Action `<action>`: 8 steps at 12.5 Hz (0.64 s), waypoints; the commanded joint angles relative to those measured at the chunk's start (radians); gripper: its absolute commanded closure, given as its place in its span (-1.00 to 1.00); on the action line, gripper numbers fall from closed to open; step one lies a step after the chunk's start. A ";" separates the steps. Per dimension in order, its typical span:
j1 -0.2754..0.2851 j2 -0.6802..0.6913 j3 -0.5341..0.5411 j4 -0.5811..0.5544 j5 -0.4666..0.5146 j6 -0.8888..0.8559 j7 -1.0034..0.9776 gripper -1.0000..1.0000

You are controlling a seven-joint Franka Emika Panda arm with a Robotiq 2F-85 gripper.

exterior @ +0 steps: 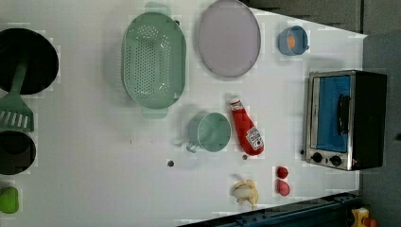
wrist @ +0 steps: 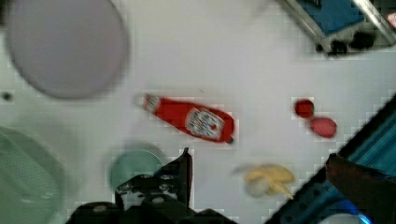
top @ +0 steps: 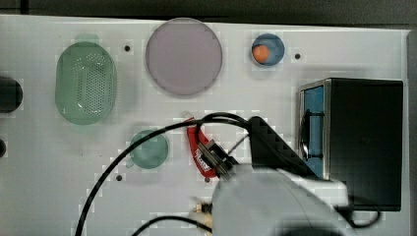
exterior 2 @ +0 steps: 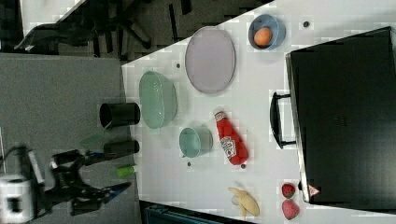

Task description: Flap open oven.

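Table scene read from the left view's left to the left view's right. At the far left a black pan (exterior: 28, 59) is sitting with a green spatula (exterior: 16, 111) lying across its rim. Next, a green colander (exterior: 153, 59) and a lilac plate (exterior: 229, 38) are lying along the far side of the white table (exterior: 94, 165), with a mint cup (exterior: 213, 132) and a ketchup bottle (exterior: 247, 127) resting just beside each other nearer the middle. A peeled banana (exterior: 246, 191) and two strawberries (exterior: 283, 180) are lying near the table's front edge, and a blue bowl (exterior: 293, 40) is holding an orange ball.

At the left view's right the oven (exterior: 347, 118) is standing near the table's edge, its blue glass door facing the other objects. The door is sitting flush in the silver frame and the black bar handle (exterior: 341, 113) is lying against the glass, so the door is judged closed.

The gripper (wrist: 187, 163) is hanging above the table between cup and banana, well apart from the oven; its fingers are standing wide and holding nothing, although the second finger is probably cut off by the wrist view's edge.

Progress: nothing of the task is done yet. Reaching the handle and swinging the door down are both remaining.
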 commanded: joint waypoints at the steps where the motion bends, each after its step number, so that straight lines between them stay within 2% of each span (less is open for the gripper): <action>1: -0.004 0.059 -0.007 0.012 0.002 0.006 0.060 -0.65; 6: -0.005 0.059 -0.014 -0.002 0.001 0.006 0.060 0.57; 8: -0.006 0.063 -0.023 -0.024 -0.006 0.010 0.037 0.65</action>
